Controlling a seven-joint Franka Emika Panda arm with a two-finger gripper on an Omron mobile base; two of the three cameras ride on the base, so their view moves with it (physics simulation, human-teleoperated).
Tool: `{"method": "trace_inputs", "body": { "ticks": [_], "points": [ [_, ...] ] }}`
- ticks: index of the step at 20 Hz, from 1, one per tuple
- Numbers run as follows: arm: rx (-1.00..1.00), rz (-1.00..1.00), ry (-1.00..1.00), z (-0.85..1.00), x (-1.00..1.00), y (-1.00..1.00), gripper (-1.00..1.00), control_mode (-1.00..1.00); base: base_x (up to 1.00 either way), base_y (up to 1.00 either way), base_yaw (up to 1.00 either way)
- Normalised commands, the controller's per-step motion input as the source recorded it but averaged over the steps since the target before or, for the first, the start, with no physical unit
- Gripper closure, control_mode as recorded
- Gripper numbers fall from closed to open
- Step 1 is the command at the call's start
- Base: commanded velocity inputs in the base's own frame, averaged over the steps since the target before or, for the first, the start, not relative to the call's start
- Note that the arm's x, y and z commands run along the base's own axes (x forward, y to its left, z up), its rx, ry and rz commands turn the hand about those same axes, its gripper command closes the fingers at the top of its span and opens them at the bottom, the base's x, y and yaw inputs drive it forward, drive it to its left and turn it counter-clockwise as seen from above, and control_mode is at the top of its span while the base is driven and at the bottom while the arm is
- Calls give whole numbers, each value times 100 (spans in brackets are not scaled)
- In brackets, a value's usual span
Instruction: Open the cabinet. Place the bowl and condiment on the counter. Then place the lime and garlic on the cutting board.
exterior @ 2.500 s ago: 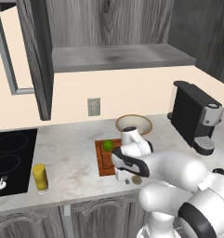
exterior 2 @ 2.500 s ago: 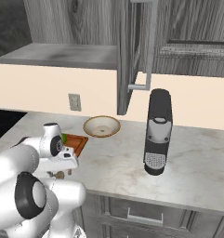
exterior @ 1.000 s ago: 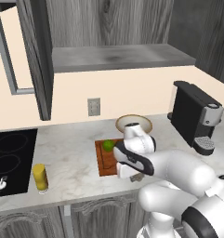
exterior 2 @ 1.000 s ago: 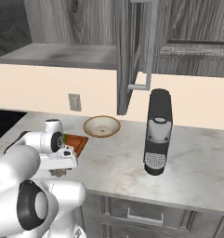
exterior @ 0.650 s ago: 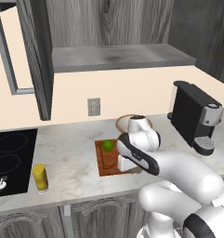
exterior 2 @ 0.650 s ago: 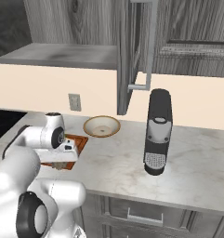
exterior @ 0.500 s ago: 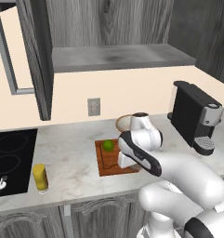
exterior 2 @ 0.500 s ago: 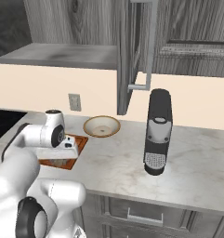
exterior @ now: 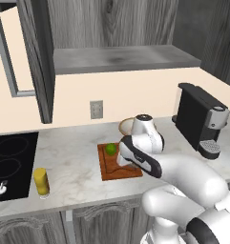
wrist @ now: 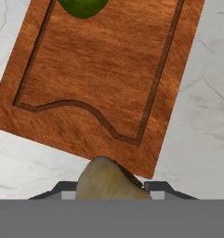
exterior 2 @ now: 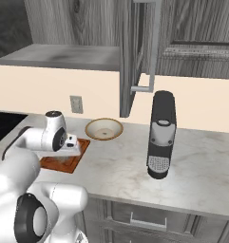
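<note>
Claw: claw (wrist: 108, 186) is closed on the garlic (wrist: 108, 182); in the hand view the beige-brown lump is held between the two tips, at the near edge of the board.
Claw place: in the left base view the claw (exterior: 120, 161) is hidden under the wrist, low over the board; whether the garlic touches the wood cannot be told.
Board: board (exterior: 117, 167) lies on the counter (exterior: 73, 167), between the cooktop side and the coffee machine (exterior: 200, 121).
Lime: lime (exterior: 110, 148) is already on the board, at its far left corner; it is seen also at the top of the hand view (wrist: 83, 6).
Bowl: bowl (exterior 2: 104, 128) stands on the counter behind the board, just beside it.
Condiment: condiment (exterior: 40, 181) stands upright on the counter, beside the cooktop (exterior: 11, 164), well apart from the board.
Cabinet: cabinet (exterior: 37, 57) is open; its door is swung out and the shelf inside is bare as far as it is seen.
Done: cabinet opened, bowl and condiment placed, lime placed.
Left: the garlic is to be set on the board and released; this is judged to be the last step.
Risk: the garlic is at the very edge of the board, so it could roll off onto the counter if released here.
</note>
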Motion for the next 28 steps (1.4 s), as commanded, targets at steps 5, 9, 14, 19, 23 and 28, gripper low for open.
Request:
{"method": "trace_inputs", "body": {
  "ticks": [5,9,14,19,23,28],
  "points": [
    [0,0,0,0,59,10,100,-100,0,0,0],
    [0,0,0,-1,49,5,100,-100,0,0,0],
    [0,0,0,-13,26,1,100,-100,0,0,0],
    [0,0,0,-26,3,8,100,-100,0,0,0],
    [0,0,0,-29,0,7,100,-100,0,0,0],
    [0,0,0,-23,0,3,100,-100,0,0,0]
  ]
}}
